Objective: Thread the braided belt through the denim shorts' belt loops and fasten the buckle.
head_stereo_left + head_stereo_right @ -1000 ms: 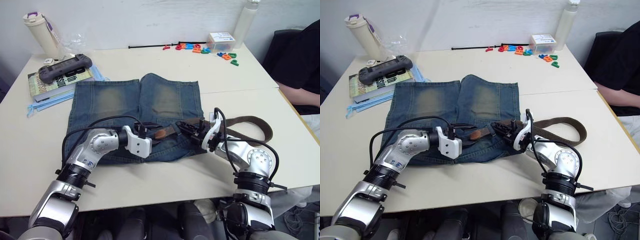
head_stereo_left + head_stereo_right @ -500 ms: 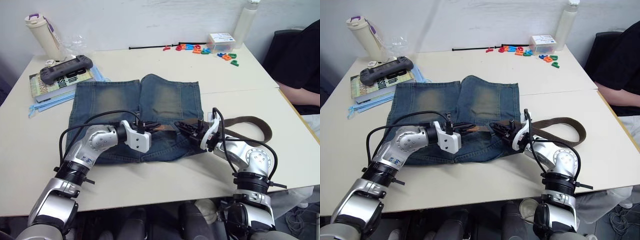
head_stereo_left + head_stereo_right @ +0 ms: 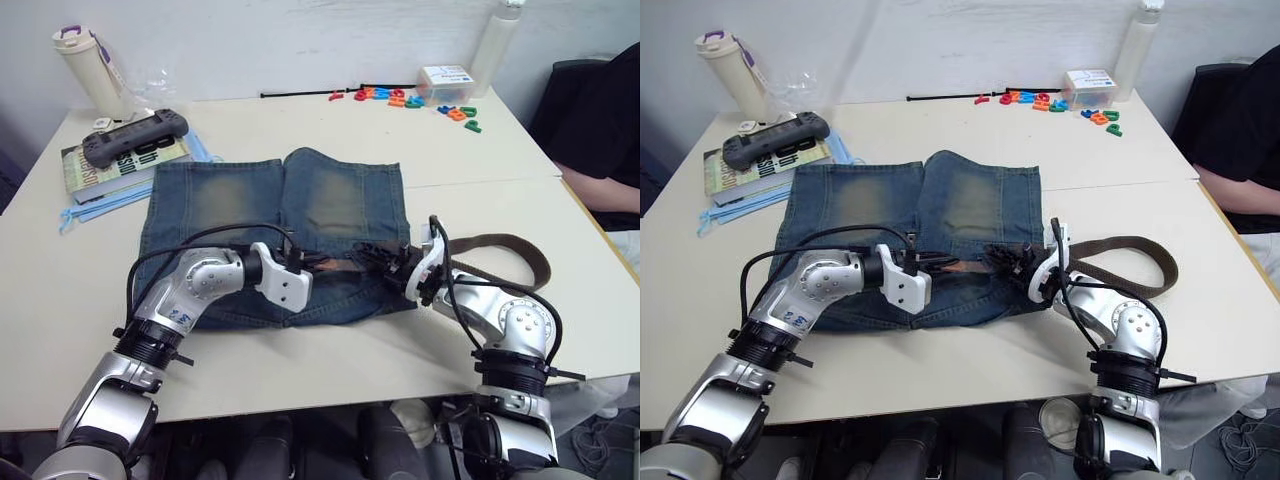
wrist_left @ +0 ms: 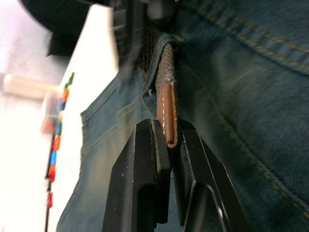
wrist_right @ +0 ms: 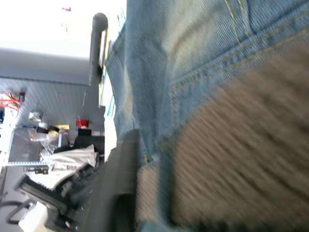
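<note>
White table (image 3: 480,150), left gripper (image 4: 170,145) pinching braided belt (image 4: 166,108)

Two head cameras, side by side, look forward and down from above the table (image 3: 480,180), taking in its whole top; they share nearly the same scene, the denim shorts (image 3: 280,230) at centre. The left wrist camera looks along its own fingers (image 4: 145,179), very close to the denim and the braided belt (image 4: 166,111) tip. The right wrist camera sits nearly against the same shorts and belt, with shelves of the room beyond
</note>
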Action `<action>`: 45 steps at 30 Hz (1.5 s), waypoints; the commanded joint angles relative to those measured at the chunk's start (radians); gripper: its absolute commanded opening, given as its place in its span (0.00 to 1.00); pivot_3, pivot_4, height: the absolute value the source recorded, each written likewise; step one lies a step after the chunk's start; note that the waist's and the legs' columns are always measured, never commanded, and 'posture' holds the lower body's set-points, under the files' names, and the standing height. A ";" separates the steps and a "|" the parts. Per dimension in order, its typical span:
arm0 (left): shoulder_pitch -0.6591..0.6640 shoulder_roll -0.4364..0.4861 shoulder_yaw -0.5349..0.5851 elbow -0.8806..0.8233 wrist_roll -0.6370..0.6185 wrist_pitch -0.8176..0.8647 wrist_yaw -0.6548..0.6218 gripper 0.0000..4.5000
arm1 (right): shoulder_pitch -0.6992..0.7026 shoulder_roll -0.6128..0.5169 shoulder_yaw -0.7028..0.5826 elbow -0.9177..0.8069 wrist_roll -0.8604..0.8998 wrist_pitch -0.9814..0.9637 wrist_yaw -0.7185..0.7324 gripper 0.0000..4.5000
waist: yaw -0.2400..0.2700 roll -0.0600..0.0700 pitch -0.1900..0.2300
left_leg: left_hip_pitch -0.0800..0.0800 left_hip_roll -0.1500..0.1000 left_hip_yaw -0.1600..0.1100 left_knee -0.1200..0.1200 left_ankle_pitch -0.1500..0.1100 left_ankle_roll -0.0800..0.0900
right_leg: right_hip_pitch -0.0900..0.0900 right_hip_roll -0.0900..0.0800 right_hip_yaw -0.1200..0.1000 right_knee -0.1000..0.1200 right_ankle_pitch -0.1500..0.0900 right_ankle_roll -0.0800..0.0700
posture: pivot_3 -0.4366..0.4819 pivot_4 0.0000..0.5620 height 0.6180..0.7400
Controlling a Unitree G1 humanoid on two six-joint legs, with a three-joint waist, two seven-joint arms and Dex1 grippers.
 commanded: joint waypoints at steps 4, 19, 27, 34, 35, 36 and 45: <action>0.045 -0.004 -0.038 -0.032 0.008 0.032 -0.034 0.00 | 0.087 -0.056 0.007 -0.209 0.161 -0.088 -0.132 0.99 | 0.011 0.000 0.000 | 0.000 0.000 0.000 0.000 0.000 0.000 | 0.000 0.000 0.001 0.000 0.000 0.000 | 0.48 0.27 0.30; 0.027 -0.034 -0.037 -0.001 0.012 0.055 -0.022 0.00 | 0.371 -0.482 0.158 -0.806 -0.147 -0.128 0.085 0.99 | 0.020 0.001 0.000 | 0.002 0.001 -0.003 0.000 -0.001 0.002 | 0.008 0.000 -0.002 -0.009 0.000 0.002 | 0.48 0.27 0.30; 0.017 -0.047 -0.037 0.006 0.010 0.050 -0.018 0.00 | 0.373 -0.576 0.404 -0.810 -0.550 -0.137 0.143 0.99 | 0.032 -0.001 0.001 | 0.016 0.001 -0.004 -0.012 -0.002 0.004 | 0.024 -0.001 -0.004 -0.025 0.002 0.005 | 0.48 0.27 0.30; 0.016 -0.042 -0.034 -0.005 0.009 0.049 -0.018 0.00 | 0.365 -0.492 0.468 -0.721 -0.718 -0.137 0.161 0.79 | 0.044 -0.001 0.001 | 0.015 0.001 -0.004 -0.013 -0.002 0.004 | 0.023 -0.001 -0.004 -0.025 0.002 0.005 | 0.48 0.27 0.30; 0.018 -0.040 -0.034 -0.007 0.008 0.049 -0.019 0.00 | 0.367 -0.480 0.467 -0.718 -0.729 -0.133 0.163 0.69 | 0.045 -0.001 0.001 | 0.015 0.001 -0.004 -0.013 -0.002 0.004 | 0.023 -0.001 -0.004 -0.025 0.002 0.005 | 0.48 0.27 0.30; 0.019 -0.038 -0.033 -0.010 0.008 0.050 -0.019 0.00 | 0.367 -0.467 0.467 -0.721 -0.736 -0.128 0.167 0.57 | 0.045 -0.001 0.001 | 0.015 0.001 -0.004 -0.013 -0.002 0.004 | 0.023 -0.001 -0.004 -0.025 0.002 0.005 | 0.48 0.27 0.30; 0.003 -0.004 -0.019 -0.014 0.018 -0.006 -0.004 0.00 | 0.367 -0.364 0.418 -0.694 -0.764 -0.033 0.155 0.01 | 0.043 -0.001 0.001 | 0.016 0.001 -0.004 -0.013 -0.002 0.004 | 0.023 0.000 -0.004 -0.025 0.002 0.005 | 0.48 0.27 0.30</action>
